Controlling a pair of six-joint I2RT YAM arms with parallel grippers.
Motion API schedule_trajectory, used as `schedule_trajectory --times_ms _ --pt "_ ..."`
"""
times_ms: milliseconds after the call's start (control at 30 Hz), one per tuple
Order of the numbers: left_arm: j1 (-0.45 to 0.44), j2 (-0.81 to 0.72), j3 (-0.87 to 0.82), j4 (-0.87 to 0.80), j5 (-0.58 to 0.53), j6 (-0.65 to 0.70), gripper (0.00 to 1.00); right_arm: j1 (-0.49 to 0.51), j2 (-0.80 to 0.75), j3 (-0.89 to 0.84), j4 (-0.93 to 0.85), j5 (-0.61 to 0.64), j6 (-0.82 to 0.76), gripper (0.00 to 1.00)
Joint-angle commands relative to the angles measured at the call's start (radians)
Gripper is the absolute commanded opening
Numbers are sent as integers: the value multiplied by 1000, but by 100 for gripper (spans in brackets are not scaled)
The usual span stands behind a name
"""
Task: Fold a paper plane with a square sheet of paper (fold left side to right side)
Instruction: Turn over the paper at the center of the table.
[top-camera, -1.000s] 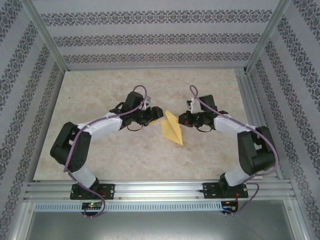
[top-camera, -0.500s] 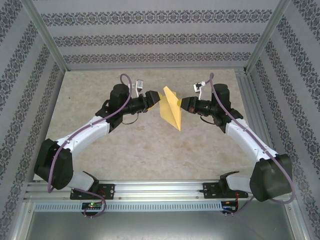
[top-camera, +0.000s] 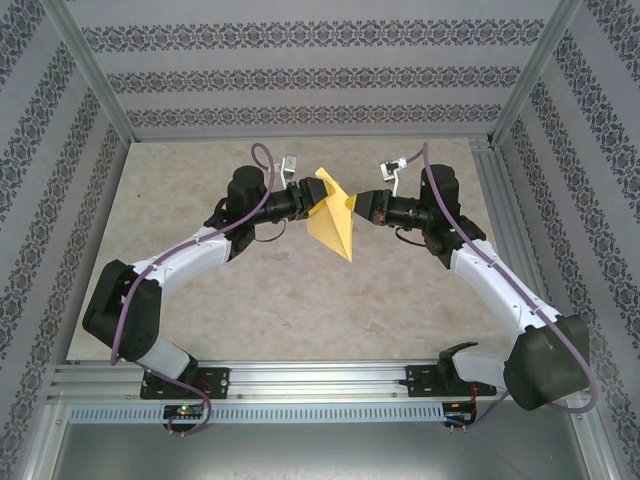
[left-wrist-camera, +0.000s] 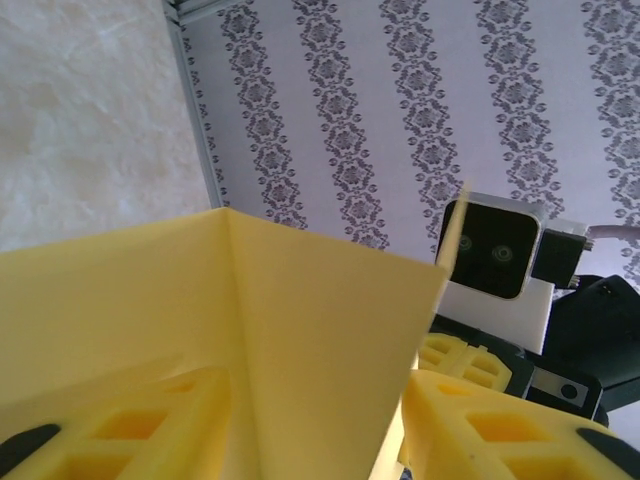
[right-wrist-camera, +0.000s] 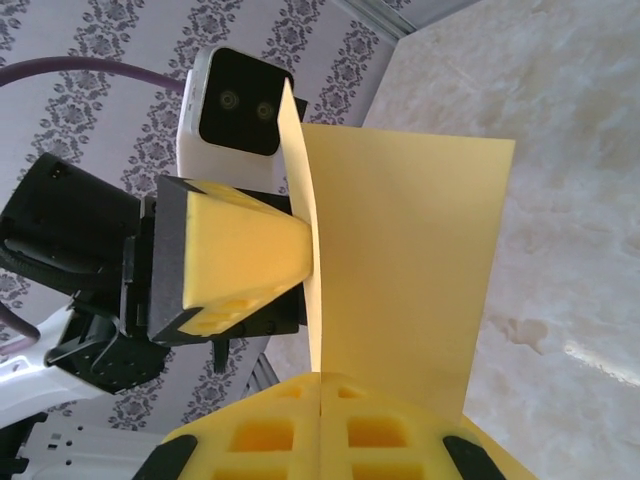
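Paper plane (top-camera: 333, 218) is creased to a point, held in air over the table (top-camera: 180, 170) mid, nearer far edge; right gripper (top-camera: 357, 206) pinched tight on its right side; left gripper (top-camera: 305, 200) w/ jaws spread astride left flap; left-to-right fold prob. unfinished, flaps splayed

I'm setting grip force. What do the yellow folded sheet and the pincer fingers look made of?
The folded sheet: thin matte paper, apparently; it holds sharp creases and looks edge-thin. The fingers: probably soft foam or rubber, matte yellow, with moulded square pockets.
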Motion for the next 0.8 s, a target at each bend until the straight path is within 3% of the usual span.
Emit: schedule_trajectory --times_ms 0,367,533,700,767 --pt "-10 -1 43 101 38 -6 46 13 8 29 57 -25 25 0" --pt "-12 -14 49 92 56 29 19 10 28 8 124 -24 91 0" --pt "-11 -23 43 85 53 35 9 -4 10 7 111 -22 95 7" --pt "-11 -27 43 77 41 35 4 -55 -49 15 -9 -1 34 31" --pt "-11 -32 41 73 30 35 4 -79 -89 9 -81 26 -15 50"
